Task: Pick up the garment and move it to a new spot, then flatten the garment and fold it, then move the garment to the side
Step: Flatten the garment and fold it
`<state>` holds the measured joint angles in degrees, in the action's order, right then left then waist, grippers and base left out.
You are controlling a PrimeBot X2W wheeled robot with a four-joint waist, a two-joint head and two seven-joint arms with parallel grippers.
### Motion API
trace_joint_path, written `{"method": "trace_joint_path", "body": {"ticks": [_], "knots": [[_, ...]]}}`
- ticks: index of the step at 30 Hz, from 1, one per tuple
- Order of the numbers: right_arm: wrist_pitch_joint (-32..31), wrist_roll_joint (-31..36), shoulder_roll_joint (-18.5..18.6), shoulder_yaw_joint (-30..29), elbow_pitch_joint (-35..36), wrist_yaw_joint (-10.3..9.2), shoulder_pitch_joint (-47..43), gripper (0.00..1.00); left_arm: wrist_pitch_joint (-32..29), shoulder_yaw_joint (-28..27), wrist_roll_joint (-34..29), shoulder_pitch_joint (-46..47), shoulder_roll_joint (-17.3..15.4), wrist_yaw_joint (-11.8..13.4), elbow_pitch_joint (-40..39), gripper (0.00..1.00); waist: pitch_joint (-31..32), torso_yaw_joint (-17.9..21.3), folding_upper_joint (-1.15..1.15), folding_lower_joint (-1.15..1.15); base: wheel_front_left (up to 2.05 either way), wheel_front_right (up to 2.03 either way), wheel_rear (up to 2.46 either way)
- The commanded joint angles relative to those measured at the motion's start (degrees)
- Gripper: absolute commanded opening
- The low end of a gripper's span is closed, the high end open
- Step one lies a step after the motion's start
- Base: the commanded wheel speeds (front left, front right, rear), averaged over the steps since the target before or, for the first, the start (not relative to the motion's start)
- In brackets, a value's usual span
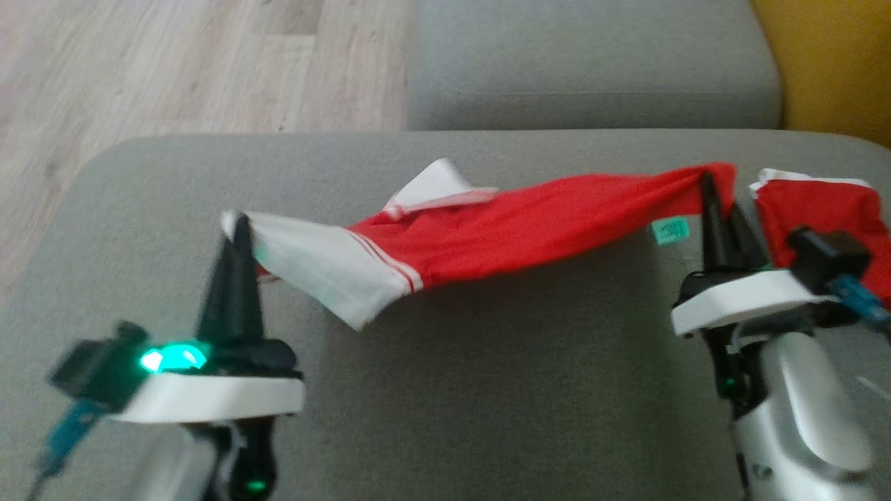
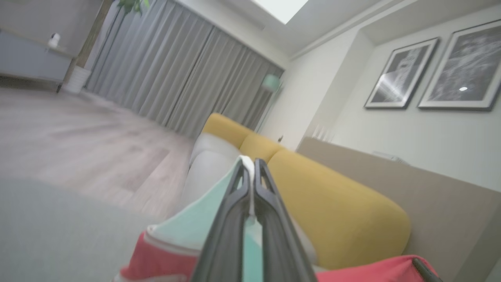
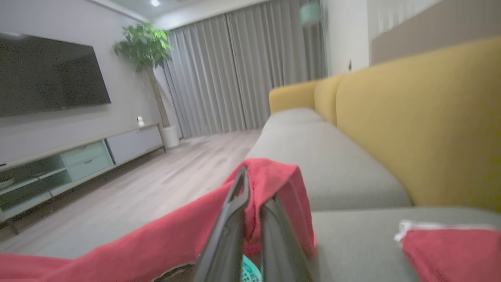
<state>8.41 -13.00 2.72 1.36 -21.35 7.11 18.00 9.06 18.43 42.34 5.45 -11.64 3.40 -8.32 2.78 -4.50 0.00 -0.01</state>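
Grey sofa seat [image 1: 487, 390], red garment [image 1: 522, 223], teal tag [image 1: 669, 230] (print unreadable)

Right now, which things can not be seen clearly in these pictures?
- Head view: print on the small teal label is blurred.
- Head view: folded red cloth is cut by the right edge, partly behind the black wrist camera.
- Left wrist view: red and white fabric garment is cut by the bottom edge.

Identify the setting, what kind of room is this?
Most likely a home living room. A grey and yellow sofa faces a wall-mounted TV above a low cabinet, and framed pictures hang on the wall behind the sofa.
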Motion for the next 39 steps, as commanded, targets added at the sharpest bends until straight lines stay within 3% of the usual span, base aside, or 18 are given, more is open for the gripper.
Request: {"method": "trace_joint_path", "body": {"ticks": [1, 7, 11, 15, 18, 24, 32, 33, 39], "knots": [[-0.71, 0.52, 0.23, 0.81, 5.36, 0.37, 0.41, 0.0, -0.44, -3.11, -0.45, 3.3, -1.95, 0.64, -4.97, 0.0, 1.37, 1.52, 0.0, 0.01, 0.0, 0.0, 0.0], [-8.21, 2.41, 0.65, -1.81, 29.47, 0.37, -4.49, 0.0, -6.39, -7.15, -2.02, 8.54, -7.38, 3.43, -22.02, 0.0, 2.68, 4.04, 0.0, 0.01, 0.0, 0.0, 0.0], [-12.93, 4.55, 1.41, -4.16, 42.1, 0.37, -5.62, 0.0, -12.06, -8.84, -1.99, 14.64, -10.52, 4.58, -29.0, 0.0, 2.7, 5.05, 0.0, 0.01, 0.0, 0.0, 0.0], [-17.26, 5.88, 1.4, -5.07, 49.35, 0.37, -6.22, 0.0, -17.08, -8.86, -2.01, 19.93, -12.87, 5.04, -29.91, 0.0, 1.86, 5.57, 0.0, 0.01, 0.0, 0.0, 0.0], [-19.34, 7.0, 1.56, -5.15, 50.63, 0.37, -6.44, 0.0, -19.43, -8.23, -1.29, 22.19, -13.27, 5.2, -27.51, 0.0, 0.31, 5.61, 0.0, 0.01, 0.0, 0.0, 0.0], [-20.74, 5.73, 2.12, -2.82, 43.77, 0.37, -1.67, 0.0, -21.33, -6.9, -0.59, 26.61, -14.17, 3.19, -18.36, 0.0, -6.18, 5.33, 0.0, 0.01, 0.0, 0.0, 0.0], [-15.84, 8.28, 4.81, 1.37, 18.73, 0.37, 26.53, 0.0, -18.17, -4.97, -6.45, 47.58, -14.79, -2.0, 2.36, 0.0, -17.32, 4.47, 0.0, 0.01, 0.0, 0.0, 0.0], [-15.84, 8.28, 4.81, 1.37, 18.73, 0.37, 26.53, 0.0, -18.17, -4.97, -6.45, 47.58, -14.79, -2.0, 2.36, 0.0, -17.32, 4.47, 0.0, 0.01, 0.0, 0.0, 0.0], [-9.47, 14.93, 3.98, -0.2, -3.39, 0.37, 46.69, 0.0, -9.54, -2.5, -11.24, 65.95, -8.95, -3.82, 21.89, 0.0, -20.74, 1.44, 0.0, 0.01, 0.0, 0.0, 0.0]]}}
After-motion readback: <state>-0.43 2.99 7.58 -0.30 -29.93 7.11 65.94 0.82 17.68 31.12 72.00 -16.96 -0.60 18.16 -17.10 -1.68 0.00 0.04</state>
